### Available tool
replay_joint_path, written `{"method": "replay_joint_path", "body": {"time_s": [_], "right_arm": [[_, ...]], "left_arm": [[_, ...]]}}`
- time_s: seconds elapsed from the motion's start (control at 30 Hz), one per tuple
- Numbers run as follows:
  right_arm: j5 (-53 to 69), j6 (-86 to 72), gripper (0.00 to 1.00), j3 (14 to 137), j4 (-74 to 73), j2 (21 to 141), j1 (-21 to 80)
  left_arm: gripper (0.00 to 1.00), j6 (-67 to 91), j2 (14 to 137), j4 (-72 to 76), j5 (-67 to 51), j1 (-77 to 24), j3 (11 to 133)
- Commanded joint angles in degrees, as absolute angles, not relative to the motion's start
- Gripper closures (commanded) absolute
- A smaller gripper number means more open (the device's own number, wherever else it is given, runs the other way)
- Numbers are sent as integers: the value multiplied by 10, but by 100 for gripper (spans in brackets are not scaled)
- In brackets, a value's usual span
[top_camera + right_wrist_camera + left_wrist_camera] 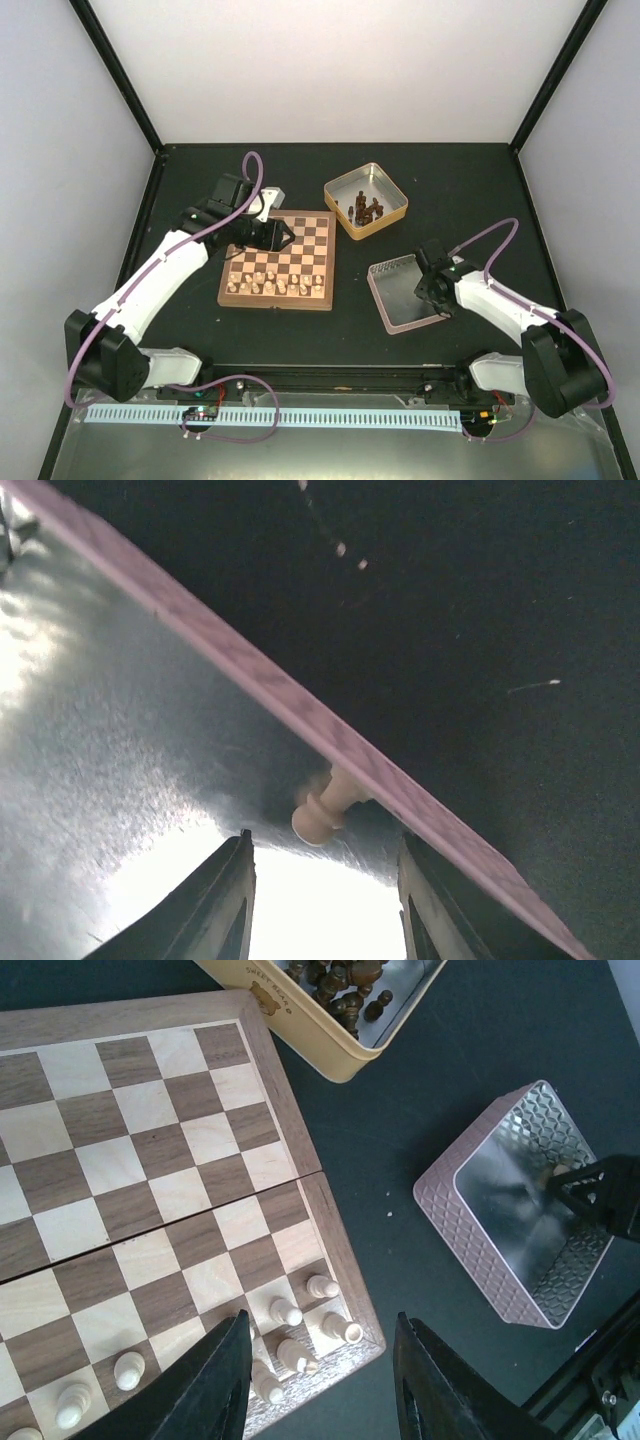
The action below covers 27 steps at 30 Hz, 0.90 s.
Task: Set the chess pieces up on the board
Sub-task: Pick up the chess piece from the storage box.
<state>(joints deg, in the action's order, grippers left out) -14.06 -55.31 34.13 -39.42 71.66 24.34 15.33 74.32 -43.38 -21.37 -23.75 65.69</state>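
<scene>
Pale chess pieces [270, 286]: on the board [295, 235], standing in the two rows nearest the arms. From the left wrist, a cluster by the near-right corner, a couple perhaps tilted; cannot tell for sure.

One stray pawn [322, 812] off the board: lying on its side inside the pink tin [120, 710], round head over the shiny floor, other end touching the tin's wall.

Right gripper [325, 905]: down inside that tin, to the right of the board. Jaws parted, pawn just beyond the fingertips [228, 880], not between them. Gripping nothing.

Left gripper [322, 1380]: hovering above the board's far half, wrist camera looking down on the right-hand squares. Jaws apart, nothing held; a few pale pieces on the board showing through the gap.

Board itself: wooden, tan and brown checks, reddish border, flat on the dark table [450, 180], left of centre.

Yellow tin [378, 182]: beyond the board's far-right corner, touching it, open, holding a heap of dark brown figures [367, 210]. Pink tin nearer the arms than the yellow one, apart from the board's right edge.
</scene>
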Motion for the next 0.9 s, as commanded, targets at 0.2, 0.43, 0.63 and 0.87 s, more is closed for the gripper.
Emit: {"method": "replay_joint_path", "body": {"time_s": [0.2, 0.43, 0.63, 0.87], "right_arm": [[-236, -743, 64, 361, -366, 748, 239], [-242, -775, 65, 364, -352, 786, 240], [-229, -746, 77, 368, -325, 819, 232], [-189, -679, 99, 354, -304, 788, 232]], "left_arm": [[59, 158, 700, -418, -223, -240, 649], [59, 158, 693, -419, -222, -240, 643], [59, 160, 695, -418, -225, -240, 645], [59, 169, 691, -405, -230, -240, 639]]}}
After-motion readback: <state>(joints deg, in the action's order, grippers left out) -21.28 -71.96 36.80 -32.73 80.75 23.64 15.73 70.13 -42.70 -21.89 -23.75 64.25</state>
